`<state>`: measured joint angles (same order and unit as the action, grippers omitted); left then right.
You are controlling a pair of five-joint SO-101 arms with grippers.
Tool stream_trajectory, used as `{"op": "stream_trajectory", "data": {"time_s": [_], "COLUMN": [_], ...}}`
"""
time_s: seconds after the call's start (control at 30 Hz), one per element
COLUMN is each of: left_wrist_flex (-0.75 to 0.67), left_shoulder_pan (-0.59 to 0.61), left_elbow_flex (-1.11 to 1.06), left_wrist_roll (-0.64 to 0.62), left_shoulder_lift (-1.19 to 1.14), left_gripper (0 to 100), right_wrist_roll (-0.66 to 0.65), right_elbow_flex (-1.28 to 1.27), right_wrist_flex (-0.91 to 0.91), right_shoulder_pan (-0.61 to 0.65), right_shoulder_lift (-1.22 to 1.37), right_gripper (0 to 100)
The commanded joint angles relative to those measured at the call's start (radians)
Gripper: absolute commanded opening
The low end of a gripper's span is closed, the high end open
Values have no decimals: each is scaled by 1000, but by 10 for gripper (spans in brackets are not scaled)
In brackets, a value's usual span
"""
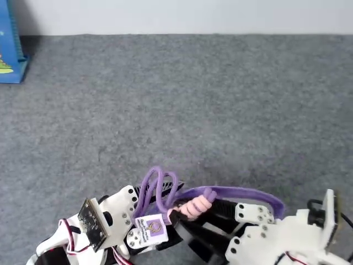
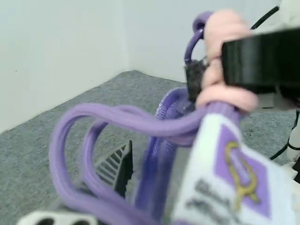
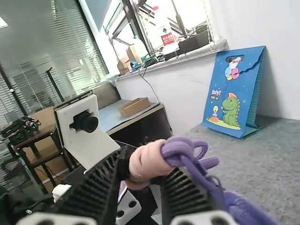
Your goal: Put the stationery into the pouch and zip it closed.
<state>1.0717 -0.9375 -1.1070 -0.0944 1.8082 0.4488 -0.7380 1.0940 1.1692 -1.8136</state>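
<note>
The purple pouch (image 1: 242,194) hangs between both arms at the table's near edge. Its pink zipper pull (image 1: 193,207) sits between the black ribbed fingers of my right gripper (image 3: 143,180), which is shut on the pull (image 3: 145,161). A purple cord loop (image 1: 157,185) and a white and purple tag (image 1: 150,229) hang from the pull. My left gripper (image 1: 165,232) is under the tag, open; one ribbed finger (image 2: 117,164) shows behind the cord loop (image 2: 93,122). The stationery is hidden.
A blue gift bag (image 1: 10,44) stands at the far left against the wall. Grey carpet (image 1: 182,105) covers the table beyond the arms. The left arm's camera mount (image 3: 84,124) is close beside my right gripper.
</note>
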Motion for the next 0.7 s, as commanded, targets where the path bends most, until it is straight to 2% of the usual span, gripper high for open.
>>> {"op": "stream_trajectory", "data": {"time_s": [0.0, 0.2, 0.3, 0.43, 0.5, 0.67], "left_wrist_flex": [6, 6, 6, 5, 0, 8], "left_shoulder_pan": [-5, -35, -161, -315, -325, -324], "left_elbow_flex": [22, 30, 33, 31, 31, 31], "left_wrist_roll": [-3, -3, 0, 83, 110, 115], "left_shoulder_lift": [11, 11, 11, 11, 11, 11], "left_gripper": [261, 231, 153, 57, 14, 13], "right_wrist_roll": [-18, -18, -18, -20, -20, -20], "right_elbow_flex": [77, 175, 175, 175, 175, 175], "right_wrist_flex": [24, 97, 107, 107, 110, 110], "right_shoulder_pan": [73, 91, 91, 91, 91, 88], "right_shoulder_lift": [1, 2, 2, 2, 2, 2], "right_gripper": [8, 8, 8, 8, 8, 8]}}
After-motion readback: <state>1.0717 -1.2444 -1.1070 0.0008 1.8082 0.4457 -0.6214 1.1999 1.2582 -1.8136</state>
